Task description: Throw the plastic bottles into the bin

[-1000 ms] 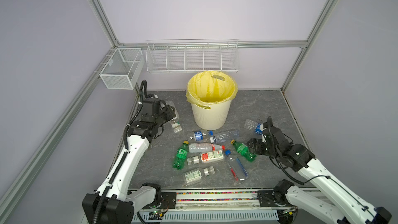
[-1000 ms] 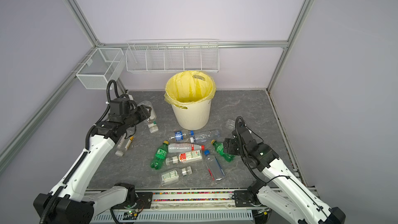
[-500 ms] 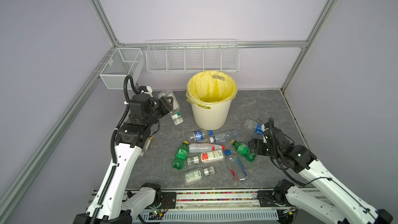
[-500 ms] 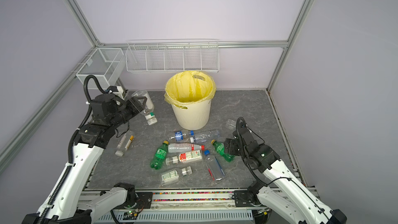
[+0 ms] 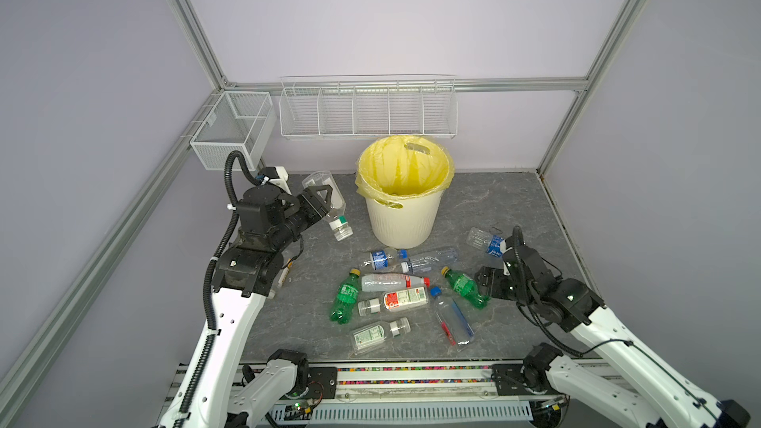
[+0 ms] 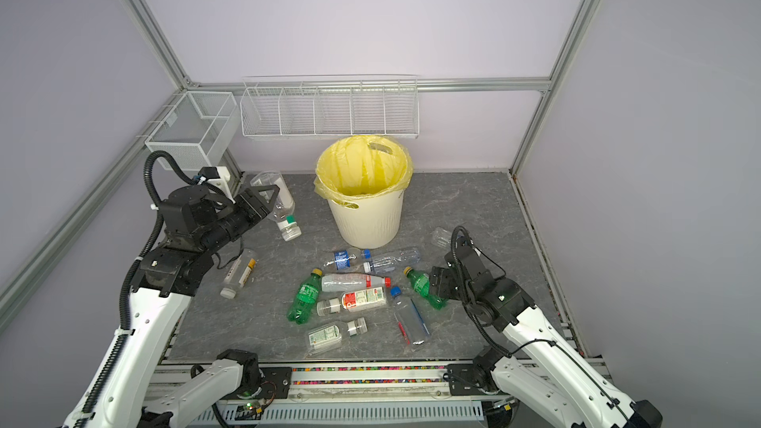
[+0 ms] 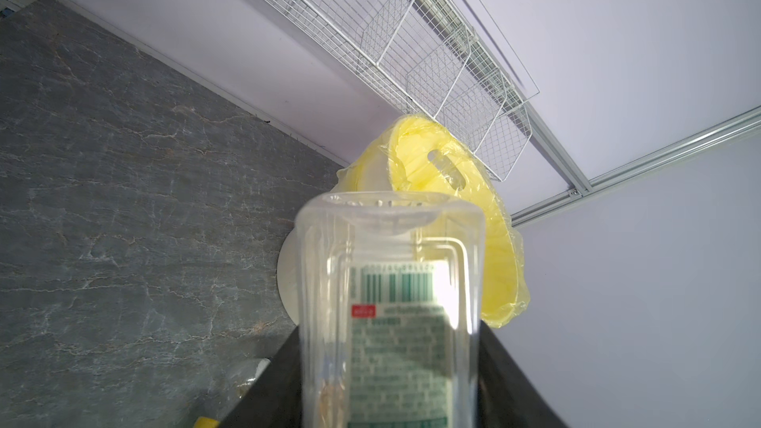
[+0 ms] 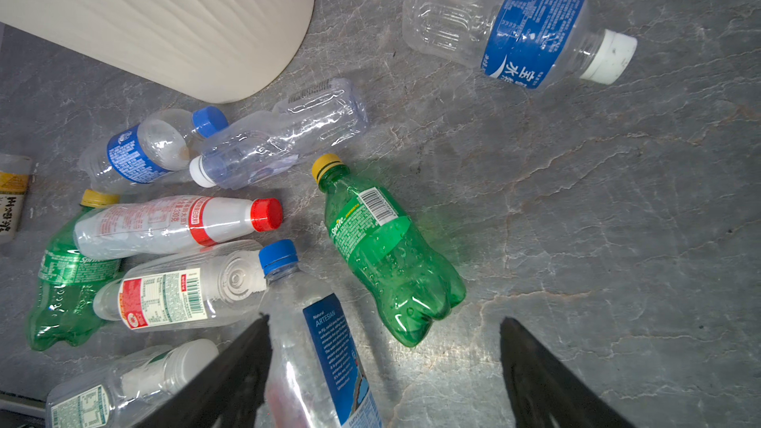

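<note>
My left gripper [image 5: 323, 199] [image 6: 263, 198] is shut on a clear bottle [image 5: 331, 209] [image 6: 282, 205] with a green and white label, held tilted in the air left of the bin, cap down. The left wrist view shows this bottle [image 7: 391, 302] between the fingers [image 7: 280, 364], with the bin [image 7: 500, 216] beyond. The cream bin [image 5: 401, 220] [image 6: 366, 220] has a yellow liner. Several plastic bottles lie in front of it. My right gripper [image 5: 486, 282] [image 8: 385, 319] is open, low over the base of a green bottle [image 8: 383, 249] [image 5: 463, 286].
A blue-label bottle [image 8: 523, 30] [image 5: 484, 240] lies right of the bin [image 8: 164, 14]. A blue-capped one [image 8: 313, 343] lies by my right finger. A yellow-label bottle [image 6: 239, 273] lies under my left arm. Wire baskets [image 5: 366, 111] [image 5: 230, 129] hang above.
My left arm has lifted the clear bottle higher and a little toward the bin. The right gripper has stayed by the green bottle.
</note>
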`<state>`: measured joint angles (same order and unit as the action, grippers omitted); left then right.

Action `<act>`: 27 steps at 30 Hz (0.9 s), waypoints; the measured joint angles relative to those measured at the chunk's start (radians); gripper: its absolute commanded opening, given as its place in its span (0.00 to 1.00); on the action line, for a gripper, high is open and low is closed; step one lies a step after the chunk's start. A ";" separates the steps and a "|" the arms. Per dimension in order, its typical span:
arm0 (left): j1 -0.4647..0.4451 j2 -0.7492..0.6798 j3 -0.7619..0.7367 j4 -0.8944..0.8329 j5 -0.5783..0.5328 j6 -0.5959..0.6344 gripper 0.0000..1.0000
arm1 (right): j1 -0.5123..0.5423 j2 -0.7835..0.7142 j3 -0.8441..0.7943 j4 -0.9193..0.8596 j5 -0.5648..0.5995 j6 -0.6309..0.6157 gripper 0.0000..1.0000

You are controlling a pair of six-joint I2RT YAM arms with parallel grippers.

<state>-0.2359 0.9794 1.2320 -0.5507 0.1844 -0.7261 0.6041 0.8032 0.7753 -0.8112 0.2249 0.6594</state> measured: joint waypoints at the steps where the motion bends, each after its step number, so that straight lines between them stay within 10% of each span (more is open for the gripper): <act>1: 0.000 -0.001 -0.005 0.002 0.005 -0.005 0.53 | 0.000 -0.001 -0.001 0.000 0.000 0.000 0.88; 11: -0.026 0.164 0.111 0.067 0.068 -0.069 0.59 | 0.000 -0.002 -0.004 0.000 0.014 0.003 0.88; 16: -0.204 0.470 0.466 0.070 -0.008 -0.063 1.00 | 0.000 -0.011 -0.037 0.008 0.024 0.013 0.88; 21: -0.232 0.779 0.874 -0.058 -0.038 -0.042 1.00 | 0.000 -0.009 -0.035 0.000 0.026 0.023 0.88; 27: -0.199 0.723 0.864 -0.154 -0.071 -0.008 1.00 | 0.000 -0.043 -0.020 -0.044 0.064 0.022 0.88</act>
<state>-0.4347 1.7020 2.0960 -0.7044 0.1135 -0.7338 0.6041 0.7605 0.7555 -0.8551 0.2893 0.6811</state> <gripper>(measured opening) 0.997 0.878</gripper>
